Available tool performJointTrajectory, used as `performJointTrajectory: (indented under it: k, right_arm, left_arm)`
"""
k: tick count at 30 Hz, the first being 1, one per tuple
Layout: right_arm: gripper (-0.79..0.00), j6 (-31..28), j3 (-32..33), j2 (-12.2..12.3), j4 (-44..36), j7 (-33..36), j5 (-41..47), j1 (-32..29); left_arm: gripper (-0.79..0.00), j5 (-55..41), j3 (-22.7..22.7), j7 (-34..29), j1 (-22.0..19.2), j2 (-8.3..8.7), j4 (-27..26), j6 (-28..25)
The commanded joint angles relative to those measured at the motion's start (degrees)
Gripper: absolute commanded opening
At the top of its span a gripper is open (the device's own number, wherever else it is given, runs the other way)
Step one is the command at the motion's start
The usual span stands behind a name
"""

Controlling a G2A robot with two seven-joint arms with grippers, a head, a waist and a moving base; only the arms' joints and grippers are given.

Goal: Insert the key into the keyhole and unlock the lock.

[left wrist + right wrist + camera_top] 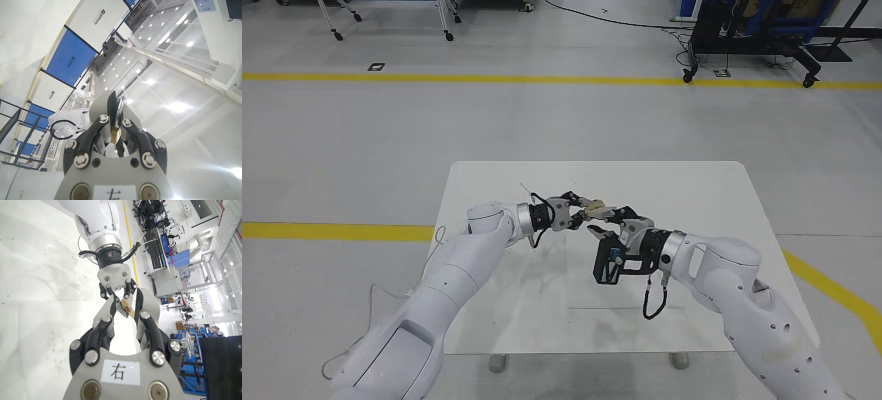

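Note:
A brass padlock with a silver shackle is held above the middle of the white table, with my left gripper shut on it. In the right wrist view the padlock turns its keyhole face toward me, and a small silver piece sits on that face. I cannot tell whether that piece is the key or the cylinder. My right gripper meets it head-on, its fingers apart on either side of the lock body. From above, the left gripper and right gripper meet tip to tip.
The table's near edge and its far edge lie well away from both grippers. Yellow floor lines run beside the table, and wheeled frames stand far behind it.

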Motion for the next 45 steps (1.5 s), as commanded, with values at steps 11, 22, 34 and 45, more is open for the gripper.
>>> performJointTrajectory:
  k: [11,22,34,45]
  right_arm:
    - [-0.61,1.3,-0.6,-0.3,2.5,2.3,2.2,2.0]
    - [-0.757,1.8,-0.8,-0.5,4.2,3.3,4.1,2.7]
    - [-0.785,4.8,-1.1,-1.1,6.7,5.0,9.7,3.0]
    - [-0.785,9.1,0.6,-1.9,10.0,6.8,23.5,2.8]
  left_arm:
    - [-0.785,1.0,-1.6,2.5,1.3,0.24,-2.6,-0.7]
    - [-0.785,2.1,-3.0,3.2,2.1,0.51,-3.9,-1.3]
    - [-0.785,4.1,-4.6,7.4,3.7,0.84,-7.1,-4.7]
    - [-0.785,8.2,-7.0,20.8,9.7,1.54,-18.0,-10.6]
